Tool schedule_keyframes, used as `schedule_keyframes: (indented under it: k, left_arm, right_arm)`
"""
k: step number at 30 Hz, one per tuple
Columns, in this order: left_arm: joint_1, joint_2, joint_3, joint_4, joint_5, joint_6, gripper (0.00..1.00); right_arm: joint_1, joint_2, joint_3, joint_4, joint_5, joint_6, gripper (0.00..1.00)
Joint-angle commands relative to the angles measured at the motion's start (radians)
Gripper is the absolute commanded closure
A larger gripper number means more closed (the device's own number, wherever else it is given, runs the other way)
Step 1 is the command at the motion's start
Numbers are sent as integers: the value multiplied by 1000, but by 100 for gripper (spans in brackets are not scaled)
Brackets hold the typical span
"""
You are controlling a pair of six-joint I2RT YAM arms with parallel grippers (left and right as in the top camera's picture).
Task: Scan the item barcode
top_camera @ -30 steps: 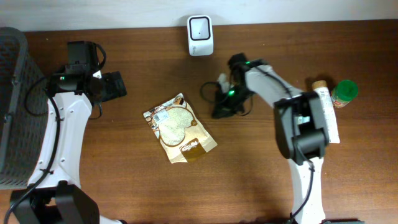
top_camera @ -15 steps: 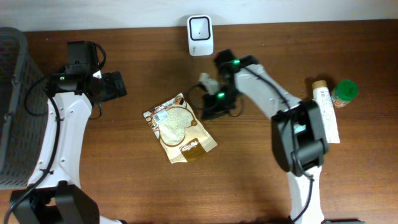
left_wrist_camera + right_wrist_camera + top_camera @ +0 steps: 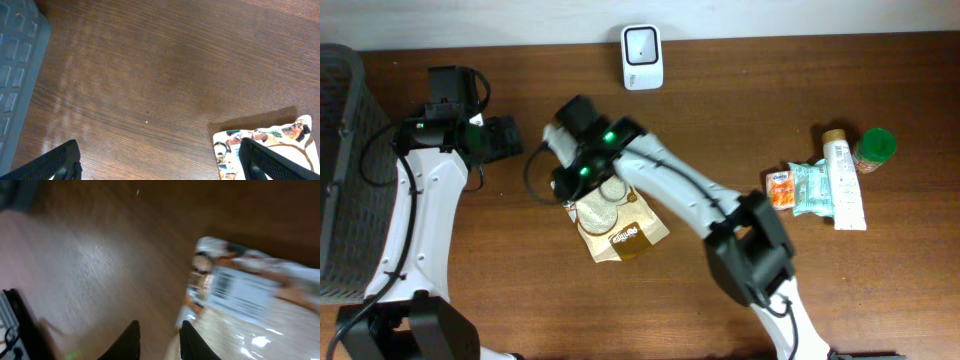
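**Bag corner just beside my right fingers**

My right gripper (image 3: 156,341) hangs with jaws narrow and empty at the top corner of the snack bag (image 3: 616,218). The bag lies slantwise, white label (image 3: 225,286) up. My left gripper (image 3: 165,161) gapes wide, farther off.

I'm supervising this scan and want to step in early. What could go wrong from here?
1. The right tool hangs over a corner of the beige printed snack pouch with jaws only narrowly apart; it may shove the flat pouch instead of pinching it.
2. The white barcode label sits at that same corner, so a grip there could hide it from the white box-shaped scanner.
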Motion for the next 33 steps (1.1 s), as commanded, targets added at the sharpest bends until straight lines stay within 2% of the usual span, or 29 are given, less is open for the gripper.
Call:
schedule_keyframes:
  k: [1,8,13,18,27,29,33]
  left_arm:
    - [2,-4,14,2,-8,19,1]
    - [2,-4,14,2,-8,19,1]
    - [2,-4,14,2,-8,19,1]
    - [2,-4,14,2,-8,19,1]
    - [2,-4,14,2,-8,19,1]
    - [2,-4,14,2,-8,19,1]
    - [2,-4,14,2,-8,19,1]
  right_arm:
    - [41,76,-15,11,82,56,84]
    - [53,127,-15,29,89,105,87]
    - [53,134,-22,18,270,227,87]
    - [42,134,-26,0,378,257,87]
    - [-79,134,-26,-20,352,283,87]
    - [-101,127,-24,-20,266,245,92]
    - [-137,55,-11,-37,154,177,91]
